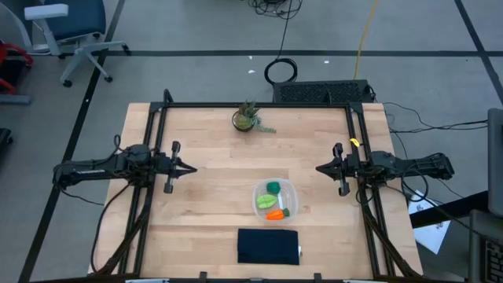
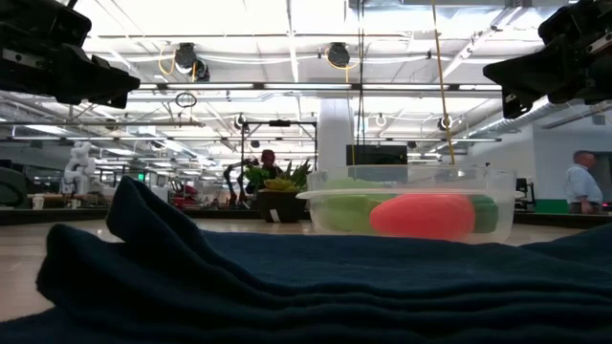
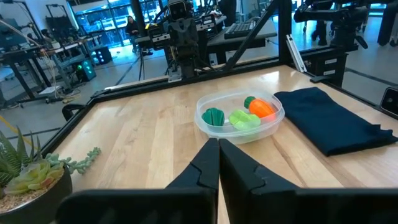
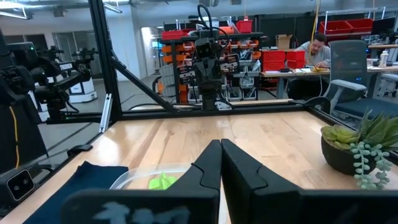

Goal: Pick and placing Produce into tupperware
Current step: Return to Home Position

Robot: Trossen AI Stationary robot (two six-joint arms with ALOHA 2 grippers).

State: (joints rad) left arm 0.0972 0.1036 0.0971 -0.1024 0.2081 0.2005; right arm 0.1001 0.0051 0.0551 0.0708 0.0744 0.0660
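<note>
Left arm [image 1: 110, 167] and right arm [image 1: 401, 167]: both matte black, built from slim jointed links, each with a short crossbar [image 1: 170, 167] set across the wrist end. Fingers [image 3: 202, 171]: black, smooth-faced wedges tapering to a narrow tip, same on both arms. Small yellow tag [image 1: 354, 143] by the right arm's wrist.
</note>
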